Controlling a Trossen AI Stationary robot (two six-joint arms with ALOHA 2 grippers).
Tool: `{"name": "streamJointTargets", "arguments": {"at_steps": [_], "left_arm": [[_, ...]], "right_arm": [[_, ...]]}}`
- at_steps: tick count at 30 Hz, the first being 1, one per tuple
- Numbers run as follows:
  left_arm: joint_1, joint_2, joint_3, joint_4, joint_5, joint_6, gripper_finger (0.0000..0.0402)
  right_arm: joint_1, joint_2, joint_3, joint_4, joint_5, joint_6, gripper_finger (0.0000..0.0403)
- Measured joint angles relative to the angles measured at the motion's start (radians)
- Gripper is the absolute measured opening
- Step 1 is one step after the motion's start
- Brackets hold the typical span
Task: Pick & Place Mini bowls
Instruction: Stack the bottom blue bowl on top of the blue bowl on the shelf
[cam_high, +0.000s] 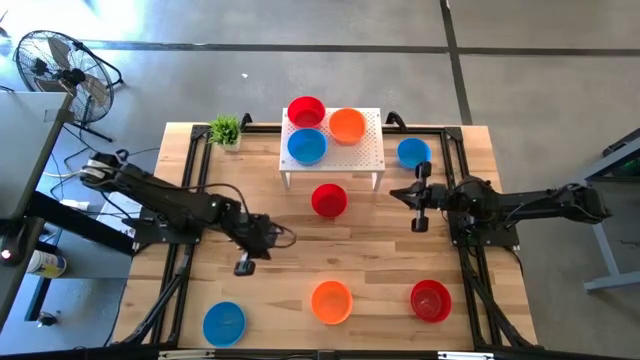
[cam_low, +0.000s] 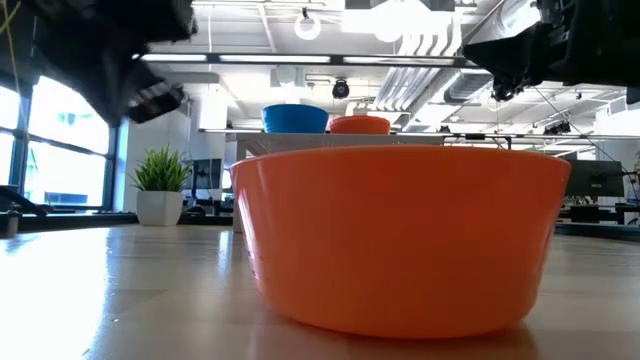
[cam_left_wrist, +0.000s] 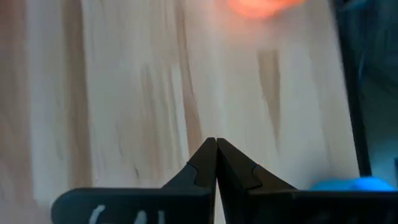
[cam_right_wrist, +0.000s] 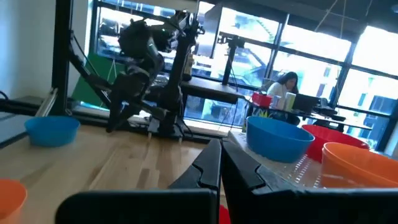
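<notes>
Three mini bowls sit on the white perforated stand (cam_high: 370, 150): red (cam_high: 306, 110), orange (cam_high: 347, 125) and blue (cam_high: 307, 146). A red bowl (cam_high: 328, 200) rests on the table just in front of the stand, and a blue one (cam_high: 413, 152) to its right. Blue (cam_high: 224, 323), orange (cam_high: 331, 301) and red (cam_high: 431, 300) bowls stand along the near edge. My left gripper (cam_high: 244, 266) (cam_left_wrist: 216, 142) is shut and empty over bare wood left of centre. My right gripper (cam_high: 412, 198) (cam_right_wrist: 221, 143) is shut and empty, right of the red bowl by the stand.
A small green plant (cam_high: 226, 130) stands at the far left corner of the table. Black frame rails (cam_high: 190, 180) run along both sides. The near orange bowl (cam_low: 400, 235) fills the low view. Bare wood lies between the two arms in the middle of the table.
</notes>
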Motion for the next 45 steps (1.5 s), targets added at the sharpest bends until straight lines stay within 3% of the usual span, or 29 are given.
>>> {"name": "streamJointTargets", "arguments": {"at_steps": [6, 15, 21, 26, 30, 35, 39, 45], "left_arm": [[-0.103, 0.047, 0.075, -0.187, 0.025, -0.154, 0.0038], [-0.312, 0.142, 0.089, -0.166, 0.132, -0.339, 0.0132], [-0.424, 0.216, 0.089, -0.084, 0.124, -0.371, 0.0145], [-0.464, 0.286, 0.089, -0.081, 0.043, -0.444, 0.0138], [-0.462, 0.317, 0.088, -0.088, 0.020, -0.501, 0.0106], [-0.411, 0.313, 0.088, -0.105, 0.042, -0.470, 0.0013], [-0.326, 0.243, 0.088, -0.197, -0.036, -0.422, 0.0011], [-0.088, 0.142, 0.088, -0.312, -0.197, -0.214, 0.0006]], "right_arm": [[0.000, -0.004, 0.000, -0.008, 0.000, -0.004, 0.0000], [0.000, -0.002, 0.000, -0.014, 0.000, -0.012, 0.0000], [0.000, 0.002, 0.000, -0.015, 0.001, -0.012, 0.0000], [0.000, 0.005, 0.000, -0.014, 0.007, -0.019, 0.0000], [0.000, 0.005, 0.000, -0.015, 0.007, -0.020, 0.0000], [0.000, 0.005, 0.000, -0.014, 0.017, -0.020, 0.0000], [0.000, 0.005, 0.000, -0.014, 0.022, -0.023, 0.0000], [0.000, 0.004, 0.000, -0.007, 0.045, -0.045, 0.0000]]}}
